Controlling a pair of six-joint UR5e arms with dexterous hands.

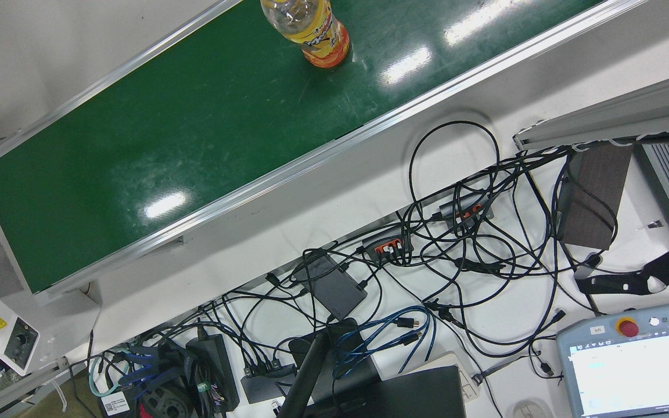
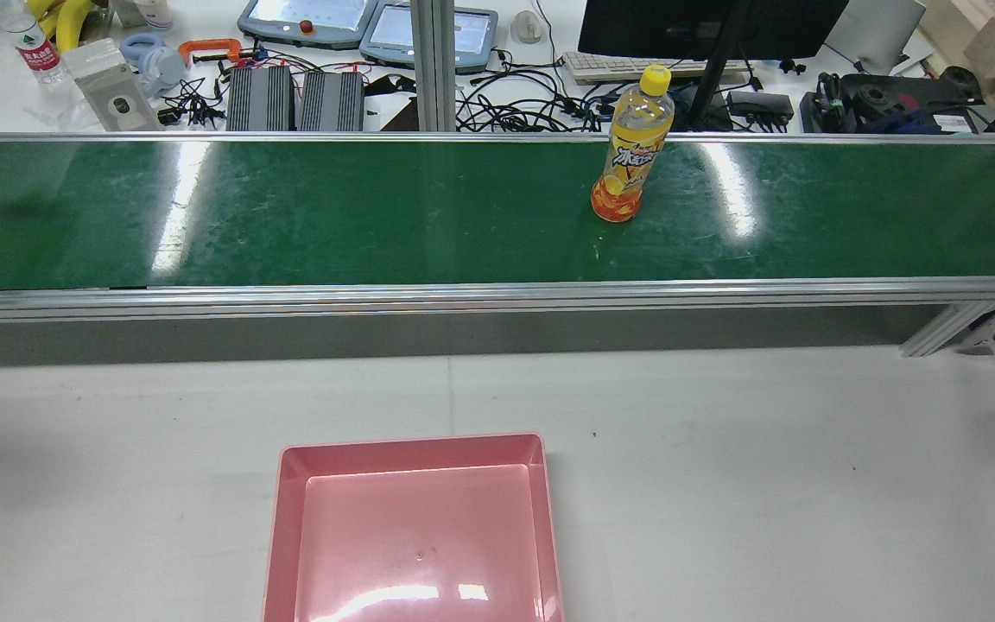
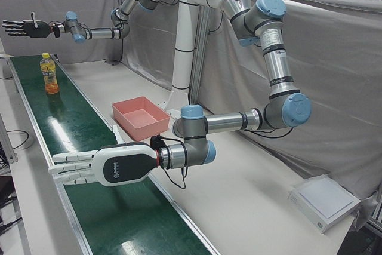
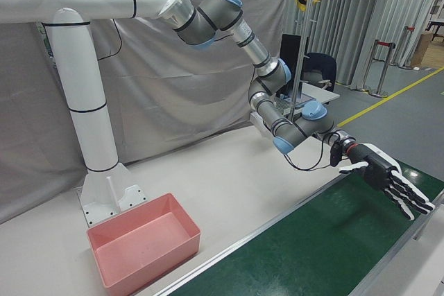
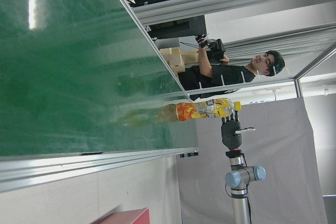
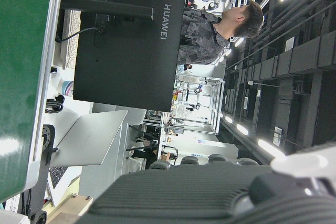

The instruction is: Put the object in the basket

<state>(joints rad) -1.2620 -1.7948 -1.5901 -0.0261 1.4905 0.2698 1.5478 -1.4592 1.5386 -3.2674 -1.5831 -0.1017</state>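
An orange drink bottle (image 2: 633,147) with a yellow cap stands upright on the green conveyor belt (image 2: 377,216), right of centre in the rear view. It also shows in the front view (image 1: 311,29), the left-front view (image 3: 49,74) and the left hand view (image 5: 207,110). The pink basket (image 2: 415,536) sits empty on the white table in front of the belt (image 3: 141,114) (image 4: 142,240). My left hand (image 3: 95,168) is open, fingers flat, above the belt far from the bottle. My right hand (image 3: 24,28) (image 4: 385,179) is open above the belt's other end, beyond the bottle.
Beyond the belt lie tangled cables (image 1: 456,232), teach pendants (image 2: 307,17), a monitor (image 6: 131,40) and a keyboard. A person (image 5: 231,72) stands past the belt. A white box (image 3: 325,201) lies on the table's near corner. The white pedestal (image 4: 90,123) stands behind the basket.
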